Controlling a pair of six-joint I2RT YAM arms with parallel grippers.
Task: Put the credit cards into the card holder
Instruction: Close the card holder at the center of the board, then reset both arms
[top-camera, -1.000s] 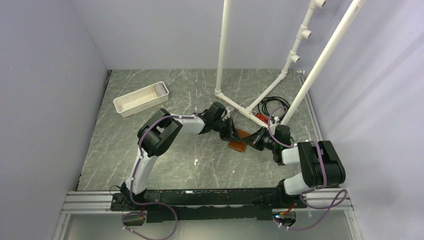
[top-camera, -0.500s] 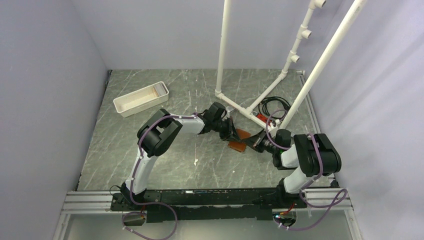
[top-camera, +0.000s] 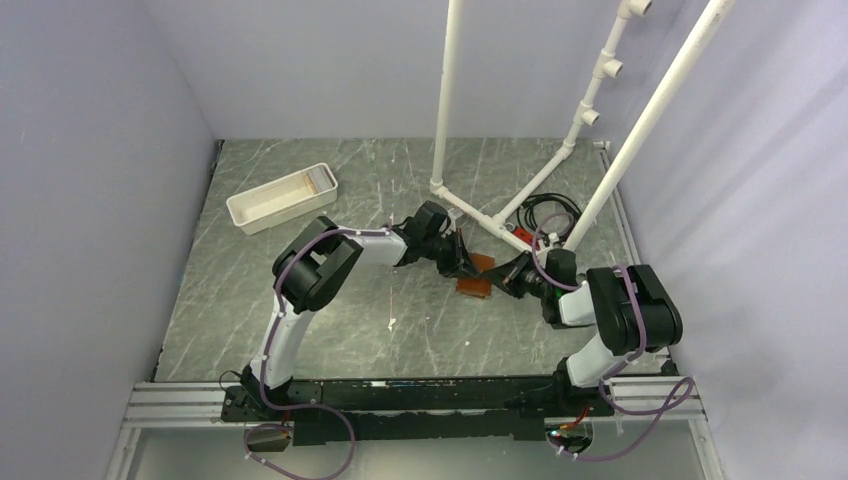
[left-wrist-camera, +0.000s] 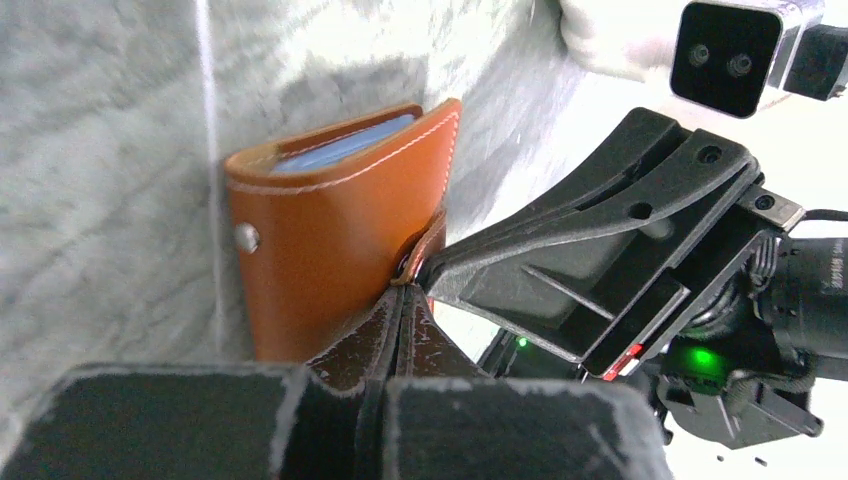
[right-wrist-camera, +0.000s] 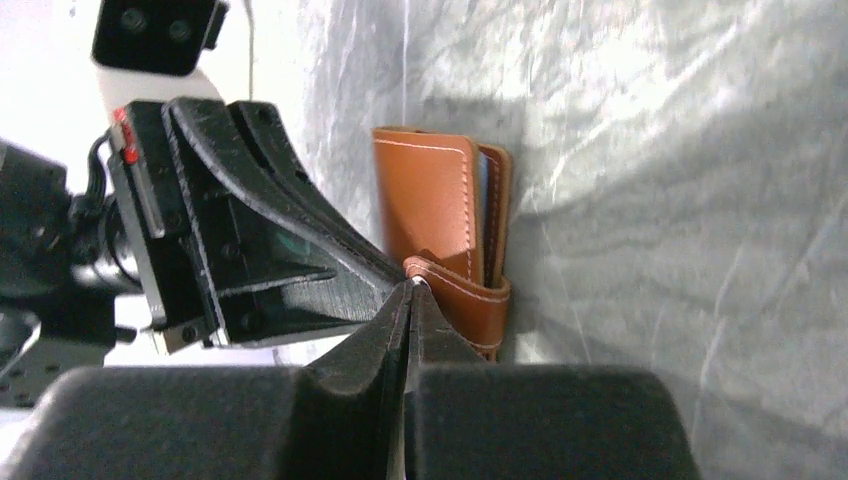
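Observation:
The card holder (top-camera: 476, 279) is a brown leather case lying folded on the table between both arms. In the left wrist view the card holder (left-wrist-camera: 330, 230) shows a pale blue credit card (left-wrist-camera: 345, 145) edge tucked inside its fold. My left gripper (left-wrist-camera: 410, 283) is shut, its tips touching the strap tab (left-wrist-camera: 432, 232). My right gripper (right-wrist-camera: 412, 285) is shut too, tips against the strap tab (right-wrist-camera: 465, 290) from the opposite side. From above, the left gripper (top-camera: 462, 262) and right gripper (top-camera: 503, 276) flank the case. I cannot tell whether either one pinches the tab.
A long white tray (top-camera: 282, 197) sits at the back left. A white pipe frame (top-camera: 470, 214) stands just behind the case, with a black cable coil (top-camera: 548, 210) and a small red part (top-camera: 522, 240) beside it.
The right arm folded in and its wrist shifted slightly left and back toward the case. The left gripper edged a little left. Both grippers stayed shut.

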